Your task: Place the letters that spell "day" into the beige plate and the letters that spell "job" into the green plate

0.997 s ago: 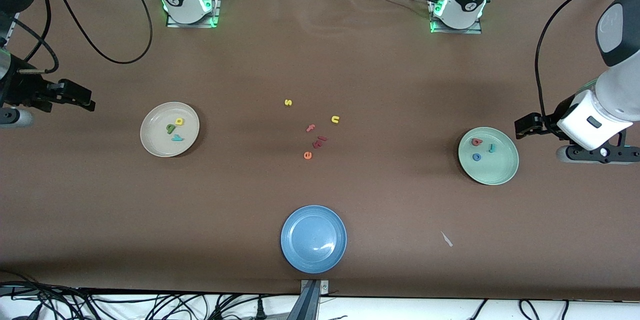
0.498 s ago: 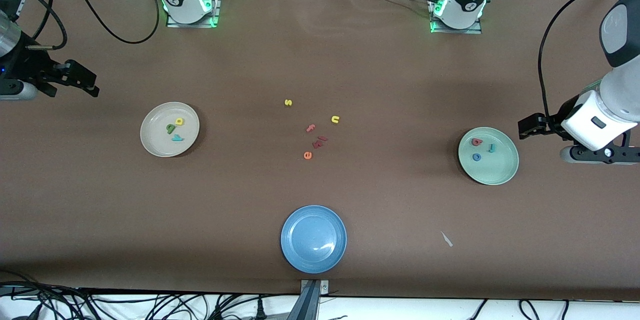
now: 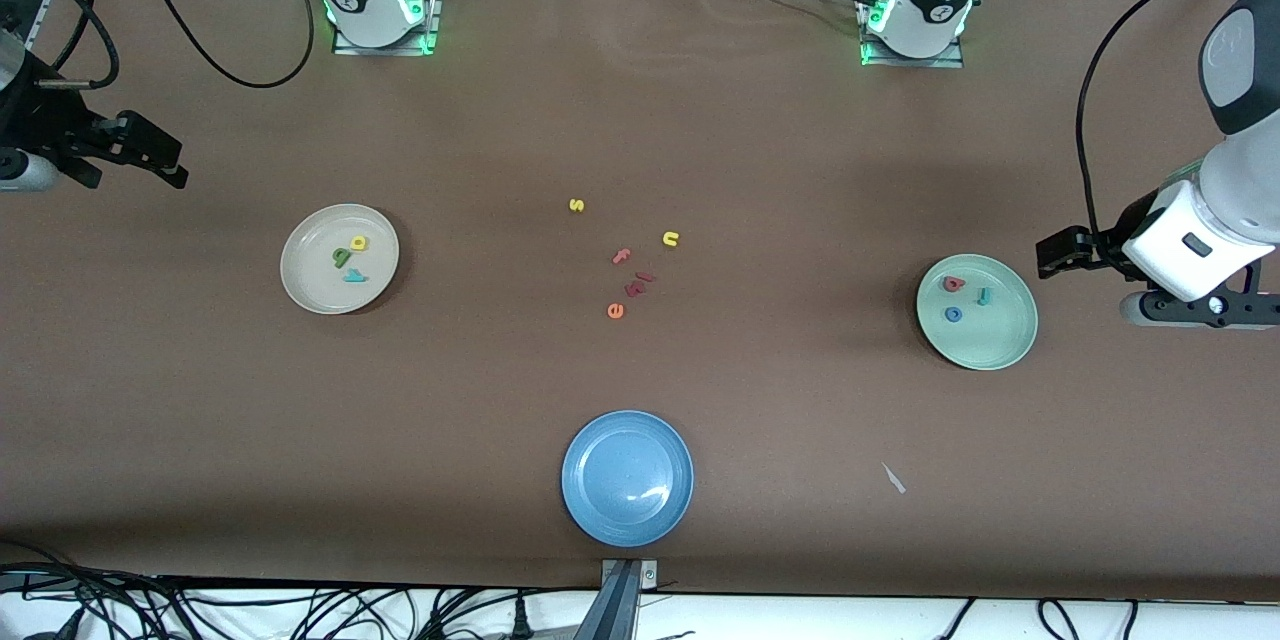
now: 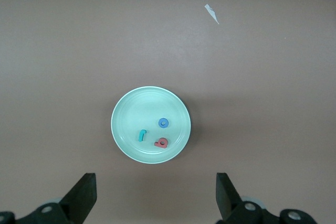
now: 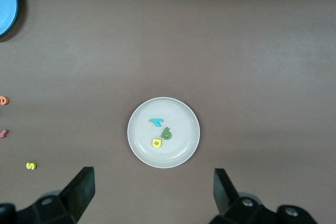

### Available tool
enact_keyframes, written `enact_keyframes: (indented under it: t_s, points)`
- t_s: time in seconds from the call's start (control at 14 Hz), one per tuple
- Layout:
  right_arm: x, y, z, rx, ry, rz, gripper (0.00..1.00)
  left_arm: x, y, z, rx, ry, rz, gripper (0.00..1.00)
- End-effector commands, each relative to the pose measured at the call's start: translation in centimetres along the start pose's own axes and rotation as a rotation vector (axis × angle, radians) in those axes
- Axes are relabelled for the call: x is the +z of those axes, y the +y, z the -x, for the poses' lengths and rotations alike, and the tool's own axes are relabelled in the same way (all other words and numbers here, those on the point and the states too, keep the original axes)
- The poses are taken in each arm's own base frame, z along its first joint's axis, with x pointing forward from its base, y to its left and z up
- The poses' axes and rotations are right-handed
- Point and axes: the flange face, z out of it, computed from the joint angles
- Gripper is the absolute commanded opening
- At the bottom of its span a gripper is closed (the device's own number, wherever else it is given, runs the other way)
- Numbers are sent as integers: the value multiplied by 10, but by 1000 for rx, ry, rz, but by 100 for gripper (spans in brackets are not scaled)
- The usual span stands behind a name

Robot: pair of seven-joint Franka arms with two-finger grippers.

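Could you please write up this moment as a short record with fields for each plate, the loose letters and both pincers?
beige plate: holds olive-green "d", yellow "a", teal "y"
green plate: holds teal "j", blue "o", red-pink "b"
blue plate: nothing in it
loose letters mid-table: yellow "s", yellow "u", pink "f", two dark pink letters, orange "e"
left pincer: open, up over the table beside the green plate
right pincer: open, up over the table beside the beige plate
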Motion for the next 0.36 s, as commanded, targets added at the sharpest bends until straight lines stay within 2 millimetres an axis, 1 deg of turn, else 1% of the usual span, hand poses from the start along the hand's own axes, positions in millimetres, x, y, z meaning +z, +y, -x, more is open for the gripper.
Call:
enact_keyframes:
  t_s: [0.0, 0.28]
  points:
    - [-8, 0, 2, 6, -5, 7, 100, -6, -2, 0, 14, 11, 26, 100]
    - [-2, 0, 9, 11, -68, 6, 100, -5, -2, 0, 14, 8, 26, 100]
